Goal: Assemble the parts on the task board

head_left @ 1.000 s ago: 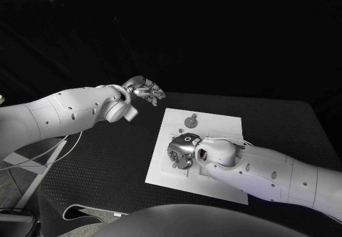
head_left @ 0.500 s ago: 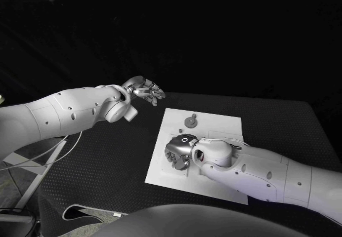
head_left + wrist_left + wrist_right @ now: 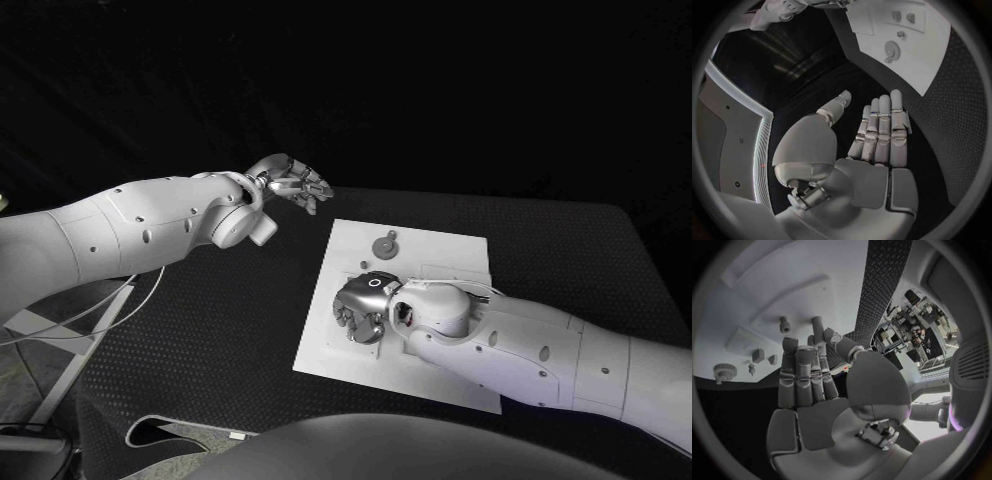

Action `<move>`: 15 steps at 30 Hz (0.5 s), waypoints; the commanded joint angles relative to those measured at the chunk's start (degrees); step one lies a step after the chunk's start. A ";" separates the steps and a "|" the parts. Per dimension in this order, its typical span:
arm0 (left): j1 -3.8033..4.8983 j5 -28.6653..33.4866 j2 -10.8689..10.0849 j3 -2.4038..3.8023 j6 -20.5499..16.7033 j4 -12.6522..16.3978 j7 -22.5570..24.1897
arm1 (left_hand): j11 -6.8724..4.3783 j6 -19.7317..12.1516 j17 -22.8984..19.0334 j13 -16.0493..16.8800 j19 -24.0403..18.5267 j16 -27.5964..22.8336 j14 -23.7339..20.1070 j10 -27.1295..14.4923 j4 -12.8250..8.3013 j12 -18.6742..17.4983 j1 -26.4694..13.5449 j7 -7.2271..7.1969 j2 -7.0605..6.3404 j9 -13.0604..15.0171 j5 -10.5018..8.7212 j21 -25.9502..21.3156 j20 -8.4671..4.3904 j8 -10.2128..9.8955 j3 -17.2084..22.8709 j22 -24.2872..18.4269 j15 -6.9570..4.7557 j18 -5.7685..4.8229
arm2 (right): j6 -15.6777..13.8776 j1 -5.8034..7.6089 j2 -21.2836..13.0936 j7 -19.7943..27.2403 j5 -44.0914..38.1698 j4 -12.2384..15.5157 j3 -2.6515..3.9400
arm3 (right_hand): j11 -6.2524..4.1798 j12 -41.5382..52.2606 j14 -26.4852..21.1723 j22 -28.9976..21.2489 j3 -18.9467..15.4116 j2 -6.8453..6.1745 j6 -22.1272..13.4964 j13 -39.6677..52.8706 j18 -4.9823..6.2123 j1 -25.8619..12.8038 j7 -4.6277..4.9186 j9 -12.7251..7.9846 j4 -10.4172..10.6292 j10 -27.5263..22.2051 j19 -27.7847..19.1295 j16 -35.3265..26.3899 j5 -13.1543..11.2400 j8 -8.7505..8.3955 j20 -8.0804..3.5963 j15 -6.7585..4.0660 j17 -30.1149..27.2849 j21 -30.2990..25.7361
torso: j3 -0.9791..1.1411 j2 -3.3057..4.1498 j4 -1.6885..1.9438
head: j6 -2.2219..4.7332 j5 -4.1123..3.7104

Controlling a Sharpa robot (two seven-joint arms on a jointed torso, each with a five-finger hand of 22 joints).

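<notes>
The white task board (image 3: 437,252) lies in the middle of the black table. A grey round part (image 3: 387,247) sits near its far edge, with a small peg (image 3: 392,235) just behind it. My right hand (image 3: 362,306) hovers low over the board's left middle, fingers curled around a peg. In the right wrist view the right hand (image 3: 807,385) points at the board (image 3: 767,295), where one upright peg stands just past the fingertips (image 3: 790,346), and a round part (image 3: 723,371) lies further off. My left hand (image 3: 293,182) is raised off the board's far left corner, fingers spread and empty.
The left wrist view has the left hand (image 3: 876,135) over bare black table, with the board (image 3: 929,55) and its round part (image 3: 892,50) beyond the fingers. Black matting (image 3: 202,320) surrounds the board on every side.
My right hand has shifted a little to the left over the board. The left hand and the parts are as before.
</notes>
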 commanded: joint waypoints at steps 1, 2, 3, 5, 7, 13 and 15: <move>0.08 0.33 0.02 0.03 0.66 0.04 0.26 | 0.05 -0.32 0.09 -0.07 0.50 -0.33 0.33 -0.31 0.36 0.28 -0.36 -0.16 0.12 -0.05 0.22 0.25 -0.09 0.16 -0.15 -0.07 0.05 0.63 | -1.51 -0.19 0.03 1.66 2.16 0.04 -0.12 | 0.65 -0.96 -0.08 1.18 -1.10 -2.50 -1.73 4.09 1.55 -1.19 0.85 -0.48 -0.05 -1.86 -0.08 0.25 0.16 -1.06 -0.13 0.74 -0.11 0.37 | 0.08 0.00 0.03 | 0.01 -0.13; 0.08 0.33 0.02 0.03 0.66 0.04 0.25 | 0.05 -0.32 0.09 -0.07 0.50 -0.34 0.33 -0.31 0.36 0.28 -0.36 -0.16 0.12 -0.05 0.22 0.25 -0.09 0.16 -0.15 -0.07 0.05 0.63 | -1.83 -0.19 0.01 1.71 2.57 0.06 -0.12 | 0.99 -1.50 -0.19 1.18 -1.75 -3.08 -2.46 3.92 1.52 -1.79 1.18 -0.67 -0.04 -2.76 -0.18 0.25 0.12 -1.52 -0.06 1.06 -0.13 0.40 | 0.08 0.01 0.04 | 0.01 -0.15; 0.08 0.33 0.01 0.03 0.65 0.04 0.24 | 0.05 -0.32 0.10 -0.07 0.50 -0.34 0.33 -0.31 0.36 0.28 -0.36 -0.16 0.12 -0.05 0.22 0.25 -0.09 0.16 -0.15 -0.08 0.05 0.63 | -2.22 -0.19 -0.01 1.74 2.84 0.09 -0.12 | 1.39 -2.13 -0.34 1.17 -2.48 -3.42 -3.29 3.71 1.53 -2.35 1.55 -0.90 -0.04 -3.82 -0.33 0.24 0.08 -2.03 -0.02 1.46 -0.15 0.41 | 0.09 0.01 0.04 | 0.01 -0.16; 0.08 0.33 0.04 0.03 0.66 0.01 0.24 | 0.05 -0.32 0.10 -0.07 0.50 -0.35 0.33 -0.31 0.37 0.28 -0.37 -0.15 0.11 -0.05 0.22 0.25 -0.09 0.16 -0.16 -0.08 0.05 0.63 | -2.90 -0.19 -0.10 1.79 3.08 0.09 -0.12 | 2.03 -3.08 -0.65 1.16 -3.63 -4.30 -4.33 3.30 1.49 -3.08 1.99 -1.19 -0.03 -5.60 -0.66 0.21 0.11 -2.66 0.07 2.06 -0.19 0.36 | 0.09 0.03 0.02 | 0.01 -0.15; 0.08 0.33 0.05 0.03 0.64 0.00 0.24 | 0.05 -0.32 0.11 -0.07 0.50 -0.35 0.33 -0.31 0.37 0.28 -0.37 -0.15 0.11 -0.05 0.22 0.25 -0.08 0.16 -0.16 -0.08 0.05 0.63 | -3.26 -0.19 -0.20 1.78 3.16 0.07 -0.12 | 3.00 -3.16 -1.31 1.11 -4.94 -4.71 -5.42 2.66 1.51 -3.55 2.02 -1.49 -0.16 -8.01 -1.35 0.10 0.11 -3.30 0.24 3.00 -0.27 0.16 | 0.09 0.02 -0.01 | 0.01 -0.17; 0.08 0.33 0.00 0.03 0.64 -0.03 0.25 | 0.06 -0.33 0.13 -0.08 0.50 -0.37 0.33 -0.32 0.39 0.29 -0.38 -0.15 0.10 -0.06 0.22 0.25 -0.09 0.16 -0.17 -0.09 0.05 0.63 | -4.45 -0.18 -0.84 1.88 3.66 0.34 -0.11 | 4.30 -3.13 -2.65 1.01 -7.61 -5.53 -7.07 1.47 1.43 -4.20 2.05 -2.00 -0.02 -11.98 -2.63 0.03 0.12 -4.23 0.81 4.27 -0.50 -0.29 | 0.05 0.01 0.03 | 0.01 -0.31; 0.08 0.33 -0.03 0.03 0.60 -0.07 0.27 | 0.06 -0.33 0.13 -0.08 0.50 -0.37 0.33 -0.32 0.40 0.29 -0.38 -0.15 0.10 -0.06 0.22 0.25 -0.09 0.16 -0.17 -0.09 0.05 0.63 | -5.23 -0.15 -1.20 1.90 3.89 0.62 -0.11 | 4.35 -3.07 -2.74 1.00 -7.95 -5.57 -7.14 1.38 1.46 -4.28 2.07 -2.03 -0.01 -12.13 -2.69 0.09 0.13 -4.26 0.87 4.32 -0.53 -0.31 | 0.04 0.01 0.04 | 0.01 -0.31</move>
